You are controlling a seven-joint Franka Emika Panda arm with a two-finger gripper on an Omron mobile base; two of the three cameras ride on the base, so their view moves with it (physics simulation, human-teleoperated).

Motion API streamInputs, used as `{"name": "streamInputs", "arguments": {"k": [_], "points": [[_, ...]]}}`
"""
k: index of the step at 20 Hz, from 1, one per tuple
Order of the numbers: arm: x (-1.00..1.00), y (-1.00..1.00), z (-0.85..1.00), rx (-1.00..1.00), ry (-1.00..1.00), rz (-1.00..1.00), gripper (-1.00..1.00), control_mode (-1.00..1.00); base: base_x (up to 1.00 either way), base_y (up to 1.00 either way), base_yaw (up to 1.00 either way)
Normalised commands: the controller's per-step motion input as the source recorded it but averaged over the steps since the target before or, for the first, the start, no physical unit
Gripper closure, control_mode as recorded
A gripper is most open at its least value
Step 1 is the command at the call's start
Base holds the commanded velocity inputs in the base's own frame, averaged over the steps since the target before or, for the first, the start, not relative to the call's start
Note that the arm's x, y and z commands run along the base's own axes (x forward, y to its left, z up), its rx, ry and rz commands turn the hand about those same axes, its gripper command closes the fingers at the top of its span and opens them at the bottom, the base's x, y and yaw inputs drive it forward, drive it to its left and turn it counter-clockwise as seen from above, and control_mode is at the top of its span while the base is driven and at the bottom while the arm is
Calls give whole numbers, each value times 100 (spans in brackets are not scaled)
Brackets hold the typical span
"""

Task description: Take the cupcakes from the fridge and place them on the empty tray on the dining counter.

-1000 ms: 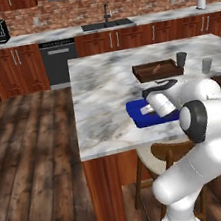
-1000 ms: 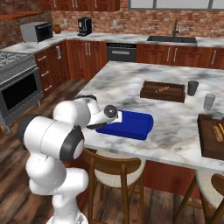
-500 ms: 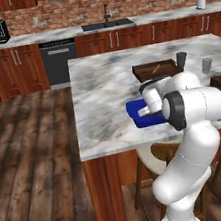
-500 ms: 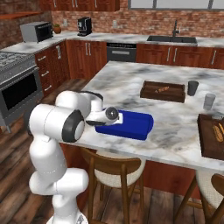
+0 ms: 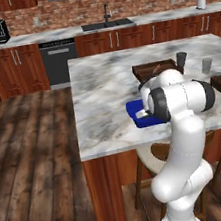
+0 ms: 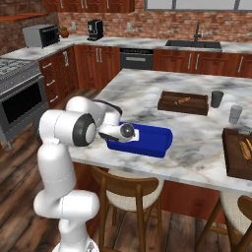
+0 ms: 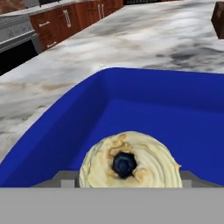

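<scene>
Tool [image 7: 124, 186] gripping cupcake [image 7: 129, 159] at bottom centre of hand view, hovering over tray [image 7: 144, 105] on counter [image 6: 147, 93]. Height above tray floor apparently small, unclear. Risk: releasing while tilted, cupcake tipping or rolling against near wall.

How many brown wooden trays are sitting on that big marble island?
2. One wooden tray lies toward the far side of the island, a small orange item on it. The other wooden tray sits at the right edge, partly cut off by the picture. The robot's arm could hide more.
</scene>
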Motion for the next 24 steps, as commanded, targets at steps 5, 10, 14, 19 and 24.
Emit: {"name": "streamInputs", "arguments": {"k": [5, 10, 14, 19, 24], "points": [[34, -6, 0, 0, 1, 0, -100, -100, 0, 0, 0], [26, -10, 0, 0, 1, 0, -100, -100, 0, 0, 0], [18, -12, 0, 0, 1, 0, -100, -100, 0, 0, 0], [11, -12, 0, 0, 1, 0, -100, -100, 0, 0, 0], [2, -5, 10, 0, 0, 0, -100, -100, 0, 0, 0]]}}
